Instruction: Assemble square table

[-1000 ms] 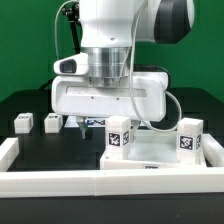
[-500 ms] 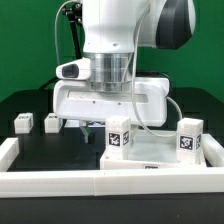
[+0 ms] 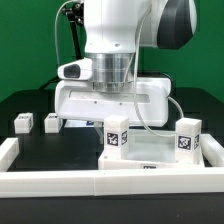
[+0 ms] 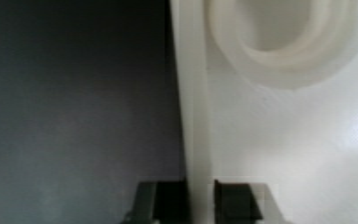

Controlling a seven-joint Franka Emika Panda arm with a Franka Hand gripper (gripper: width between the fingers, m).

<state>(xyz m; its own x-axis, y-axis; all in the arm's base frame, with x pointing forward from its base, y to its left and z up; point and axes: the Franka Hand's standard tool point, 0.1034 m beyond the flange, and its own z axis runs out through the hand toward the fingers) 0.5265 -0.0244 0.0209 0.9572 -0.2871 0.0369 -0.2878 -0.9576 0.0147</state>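
Observation:
The square table slab (image 3: 150, 152) lies rimmed side up at the front of the exterior view's right. Two white tagged legs (image 3: 117, 135) (image 3: 190, 138) stand upright on it. Two more tagged legs (image 3: 22, 122) (image 3: 52, 122) lie loose on the black table at the exterior view's left. My gripper (image 3: 90, 124) is low over the slab's far left edge, and its fingertips are mostly hidden behind the left standing leg. In the wrist view my gripper (image 4: 199, 200) is shut on the slab's thin white rim (image 4: 194, 120). The slab's inner face (image 4: 282, 130) shows a round socket.
A long white rail (image 3: 60, 180) runs along the front and up both sides. The black table surface (image 3: 50, 150) lies between the loose legs and the slab. The arm's white body fills the middle of the exterior view.
The hand has come down a little toward the table. The slab and its two standing legs have shifted slightly left, and the loose legs have stayed where they were.

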